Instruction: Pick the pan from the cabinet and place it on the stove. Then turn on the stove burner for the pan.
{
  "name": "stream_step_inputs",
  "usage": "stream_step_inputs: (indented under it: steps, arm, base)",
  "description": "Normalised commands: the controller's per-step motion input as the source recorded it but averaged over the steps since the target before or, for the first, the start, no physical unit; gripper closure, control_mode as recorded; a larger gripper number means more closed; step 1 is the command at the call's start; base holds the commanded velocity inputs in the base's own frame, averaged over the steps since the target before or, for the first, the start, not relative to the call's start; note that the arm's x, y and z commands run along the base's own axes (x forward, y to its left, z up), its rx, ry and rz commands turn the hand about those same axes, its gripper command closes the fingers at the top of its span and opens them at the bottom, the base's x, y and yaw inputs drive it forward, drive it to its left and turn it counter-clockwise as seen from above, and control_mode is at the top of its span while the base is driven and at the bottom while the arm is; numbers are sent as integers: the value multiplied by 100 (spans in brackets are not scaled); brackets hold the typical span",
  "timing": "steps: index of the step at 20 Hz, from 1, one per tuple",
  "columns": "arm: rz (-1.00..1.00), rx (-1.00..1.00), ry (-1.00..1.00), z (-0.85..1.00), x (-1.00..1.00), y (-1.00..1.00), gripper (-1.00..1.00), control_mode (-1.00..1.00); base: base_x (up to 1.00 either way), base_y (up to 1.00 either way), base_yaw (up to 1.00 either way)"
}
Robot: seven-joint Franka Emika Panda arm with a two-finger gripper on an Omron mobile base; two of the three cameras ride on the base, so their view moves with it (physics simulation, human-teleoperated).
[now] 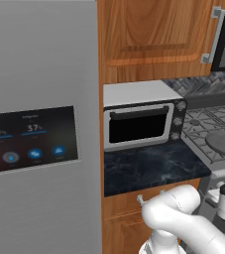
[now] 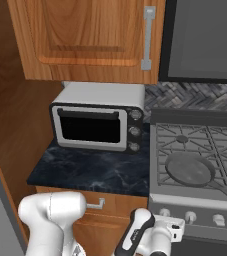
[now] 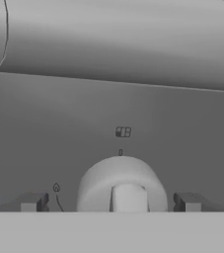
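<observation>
The dark grey pan (image 2: 190,169) lies flat on the front left grate of the stove (image 2: 181,201); in the left base view the pan (image 1: 224,143) sits at the right edge. In the hand view my gripper (image 3: 111,202) is open, pressed close to the stove's front panel. Its two dark fingertips (image 3: 32,201) stand one on each side of a round silver knob (image 3: 122,184), apart from it. The brown cabinet (image 2: 85,40) hangs above the counter with its door shut; it also fills the top of the left base view, cabinet (image 1: 153,34).
A silver toaster oven (image 2: 97,122) stands on the dark marble counter (image 2: 90,170) left of the stove. A tall steel fridge (image 1: 34,124) with a touch panel walls off the left side. More knobs (image 2: 218,219) line the stove front. A drawer handle (image 2: 95,204) sits below the counter.
</observation>
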Motion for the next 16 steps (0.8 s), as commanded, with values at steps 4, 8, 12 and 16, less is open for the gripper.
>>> stream_step_inputs:
  steps: [4,8,12,16]
  arm:
    - [0,0,0,0,15,5,100,-100]
    - [0,0,0,0,12,1,100,-100]
    - [0,-1,0,-1,1,2,100,-100]
    - [0,-4,-1,-5,0,0,100,-100]
  base:
    - [0,0,0]
    - [0,0,0]
    - [0,0,0]
    - [0,0,0]
